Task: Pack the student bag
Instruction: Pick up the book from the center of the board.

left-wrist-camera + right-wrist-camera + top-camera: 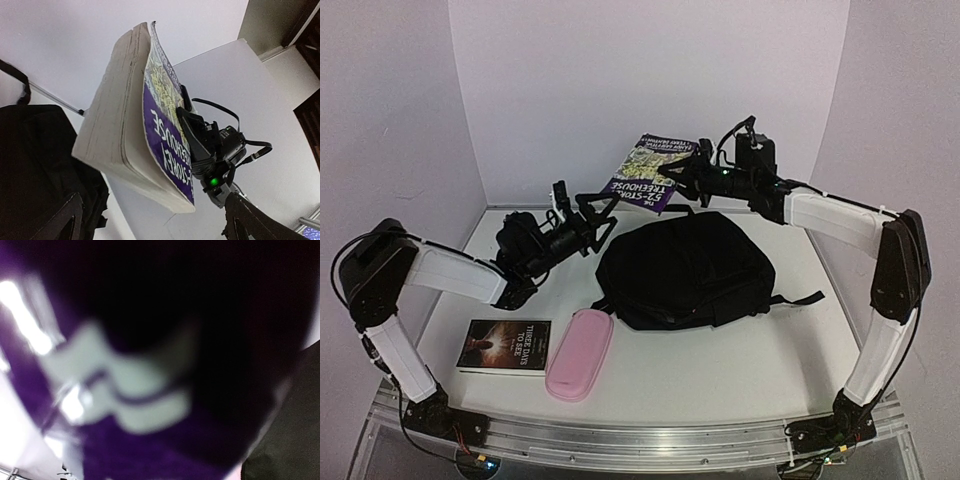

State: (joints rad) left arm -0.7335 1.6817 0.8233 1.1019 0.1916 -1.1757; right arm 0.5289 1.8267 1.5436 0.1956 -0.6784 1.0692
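Right gripper (686, 170) is clamped on the right edge of the purple book (645, 170). The book hangs in the air, tilted, its long axis running down-left. The student bag (685, 270) lies on the table (740, 350), straight below and nearer me. I see no opening. Left gripper (592, 207) is spread wide and empty, beside the book's low corner. My call: the right arm lowers.

Saw a white surface (740, 350) bearing a black backpack (685, 268) in the middle, a dark book (505, 346) front left, a pink case (579, 353) beside it.
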